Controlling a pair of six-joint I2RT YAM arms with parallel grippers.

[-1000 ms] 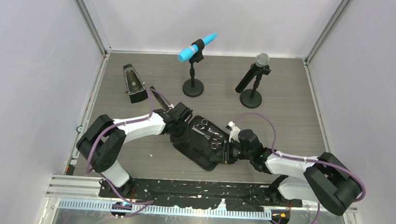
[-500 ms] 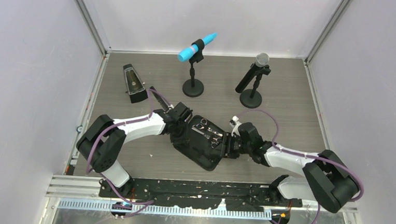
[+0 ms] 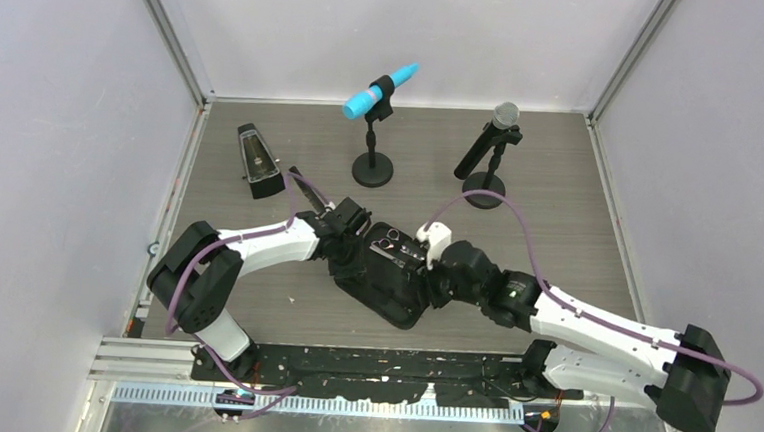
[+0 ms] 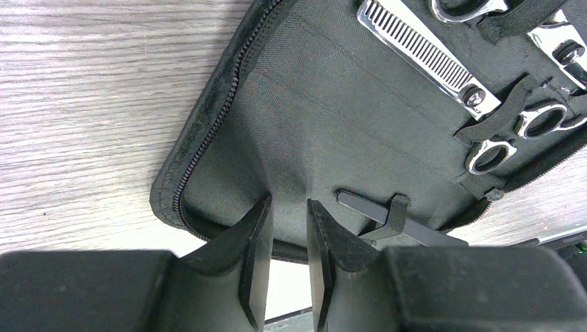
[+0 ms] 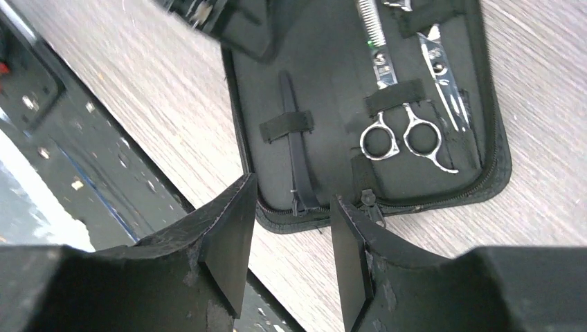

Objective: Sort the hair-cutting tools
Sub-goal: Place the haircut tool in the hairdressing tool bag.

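Note:
The black zip case (image 3: 385, 298) lies open on the table. Strapped inside are silver scissors with ring handles (image 5: 401, 140), a second pair of scissors (image 5: 443, 72) beside them, and a thin black clip (image 5: 297, 155) under an elastic band. The left wrist view shows the toothed scissors (image 4: 423, 54) and the black clip (image 4: 405, 225). My left gripper (image 4: 289, 204) reaches over the case's left rim, jaws nearly together, pinching a pucker of lining. My right gripper (image 5: 292, 197) hovers open by the case's zipper end, nothing between its fingers. No comb is identifiable.
A black metronome (image 3: 257, 158) stands at the back left. A blue microphone on a stand (image 3: 378, 91) and a black microphone on a stand (image 3: 489, 152) are at the back. The black base rail (image 5: 41, 83) runs along the near table edge.
My right gripper has opened and has risen, staying by the right end of the case. The left arm and the case have stayed put.

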